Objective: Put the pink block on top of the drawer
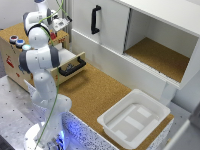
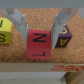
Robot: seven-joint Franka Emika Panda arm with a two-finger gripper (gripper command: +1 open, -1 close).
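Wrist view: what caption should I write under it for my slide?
The pincer grips a pink block, between a yellow block and a purple block, over a cork top.

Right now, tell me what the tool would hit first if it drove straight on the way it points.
Most likely the cork surface, below the pink block held in the tool's fingers; depth unclear.

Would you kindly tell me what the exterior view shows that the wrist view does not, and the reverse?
Only the exterior view: the arm, the cabinet with its drawer pulled out, the white cupboard and the tray. Only the wrist view: a yellow block and a purple block. Both: the pink block held in the gripper's fingers and the cabinet's cork top.
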